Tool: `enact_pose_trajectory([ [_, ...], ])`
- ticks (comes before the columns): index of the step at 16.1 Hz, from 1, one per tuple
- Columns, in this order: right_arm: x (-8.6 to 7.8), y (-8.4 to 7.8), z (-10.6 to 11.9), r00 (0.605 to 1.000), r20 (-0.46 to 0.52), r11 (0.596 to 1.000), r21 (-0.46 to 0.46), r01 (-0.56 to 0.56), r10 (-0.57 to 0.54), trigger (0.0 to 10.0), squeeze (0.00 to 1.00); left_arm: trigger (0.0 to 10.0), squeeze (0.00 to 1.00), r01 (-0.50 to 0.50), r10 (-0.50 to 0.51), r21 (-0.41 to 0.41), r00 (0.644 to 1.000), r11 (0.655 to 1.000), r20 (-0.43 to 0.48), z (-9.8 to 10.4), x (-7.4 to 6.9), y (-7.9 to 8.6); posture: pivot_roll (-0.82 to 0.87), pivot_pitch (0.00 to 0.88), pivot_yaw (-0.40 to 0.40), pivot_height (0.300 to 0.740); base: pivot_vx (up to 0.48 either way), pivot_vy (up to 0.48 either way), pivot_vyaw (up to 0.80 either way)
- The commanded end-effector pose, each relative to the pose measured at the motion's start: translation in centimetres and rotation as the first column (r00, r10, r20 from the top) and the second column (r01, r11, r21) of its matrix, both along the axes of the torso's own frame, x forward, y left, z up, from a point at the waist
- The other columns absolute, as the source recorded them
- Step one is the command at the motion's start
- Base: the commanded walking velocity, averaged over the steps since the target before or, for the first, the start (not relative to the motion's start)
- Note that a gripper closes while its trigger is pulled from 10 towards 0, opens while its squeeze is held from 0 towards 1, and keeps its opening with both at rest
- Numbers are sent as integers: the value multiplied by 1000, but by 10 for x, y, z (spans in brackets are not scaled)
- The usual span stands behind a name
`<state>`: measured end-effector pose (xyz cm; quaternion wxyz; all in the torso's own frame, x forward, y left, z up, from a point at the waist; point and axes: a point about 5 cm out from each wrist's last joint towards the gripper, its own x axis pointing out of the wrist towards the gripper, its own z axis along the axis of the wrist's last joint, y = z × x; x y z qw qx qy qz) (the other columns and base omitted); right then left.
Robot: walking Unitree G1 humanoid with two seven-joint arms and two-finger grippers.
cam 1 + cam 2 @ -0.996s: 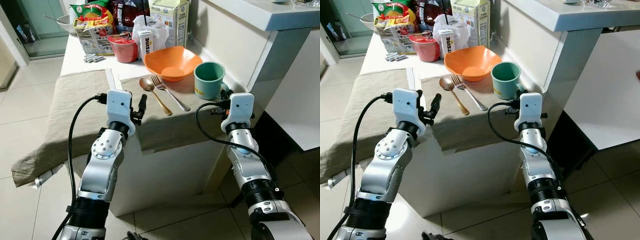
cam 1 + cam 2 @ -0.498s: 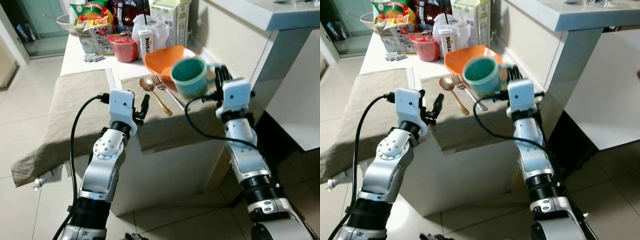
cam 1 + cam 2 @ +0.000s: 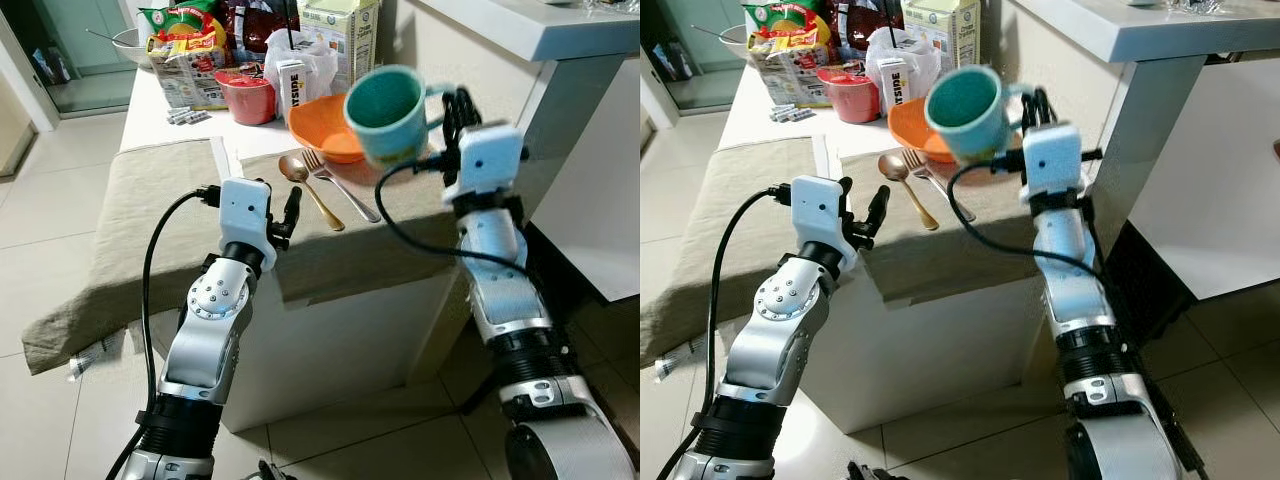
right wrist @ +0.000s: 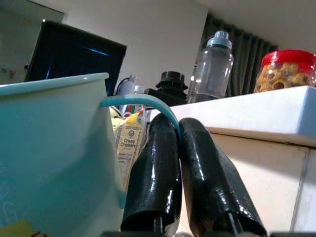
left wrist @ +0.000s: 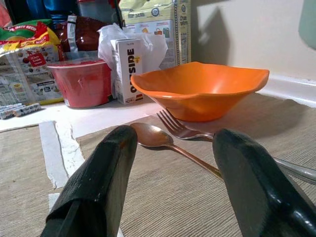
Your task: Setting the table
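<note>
Teal mug (image 3: 388,112), tilted with its mouth toward the camera, hangs in the air above the orange bowl (image 3: 330,125), carried by the right gripper (image 3: 452,105). A second ago it stood on the beige placemat (image 3: 330,240) at the table's near right corner, just beside the bowl; half a second ago it was already off the cloth and low over the cutlery; now it is higher and further in over the bowl's edge. The right wrist view shows the two black fingers (image 4: 153,163) pressed together on the thin loop of the mug handle (image 4: 143,102), with no gap between them beyond the handle itself. Hold looks narrow: a pinch on the handle alone, so the mug may swing or twist, and its tilt suggests it already leans. The left gripper (image 3: 290,207) stays where it was at the near edge of the placemat, fingers spread apart and holding nothing; through its wrist view the copper spoon (image 5: 163,140) and the fork (image 5: 187,133) lie side by side on the mat in front of the bowl. Groceries crowd the far end of the table (image 3: 160,120): a red tub (image 3: 246,95), a carton (image 3: 340,30), snack packets. Judgement: the mug is mid-transfer to a new spot in the place setting; bowl, spoon and fork appear already laid, so placing the mug is likely one of the last steps.
</note>
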<state>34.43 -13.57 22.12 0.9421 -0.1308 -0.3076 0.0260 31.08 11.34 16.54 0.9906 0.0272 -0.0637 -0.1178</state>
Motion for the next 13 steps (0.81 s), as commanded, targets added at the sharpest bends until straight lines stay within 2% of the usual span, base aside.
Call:
enact_pose_trajectory([
  [1, 1, -2, 3, 1000, 6, 1000, 18, 7, -7, 0, 0, 10000, 0, 15, -15, 2, 999, 1000, 37, 7, -1, -2, -56, 0, 72, 740, 0, 0, 0],
  [3, 1, -2, -2, 1000, -19, 1000, 25, 7, -7, 0, 0, 10000, 0, 14, -13, -43, 999, 999, 38, 9, -4, 1, -56, 0, 72, 740, -133, 0, 0],
  [5, 2, -3, -5, 999, -35, 999, 32, 10, -9, 0, 0, 10000, 0, 14, -10, -89, 999, 996, 50, 13, -4, 3, -56, 0, 72, 740, -478, 0, 0],
  [10, 2, -3, -9, 999, -51, 1000, 29, 7, -5, 0, 0, 10000, 0, 6, -2, -94, 999, 996, 51, 14, -4, 2, -49, 0, 69, 740, -397, 0, 0],
  [11, 2, -3, -11, 998, -56, 1000, 26, 7, -6, 0, 0, 10000, 0, 18, -13, -90, 999, 996, 51, 14, -4, 1, -49, 0, 69, 740, 0, 0, 0],
  [13, 2, -4, -13, 998, -65, 1000, 23, 9, -8, 0, 0, 10000, 0, 36, -31, -97, 998, 995, 52, 16, -4, -2, -52, 0, 70, 740, 0, -480, 0],
])
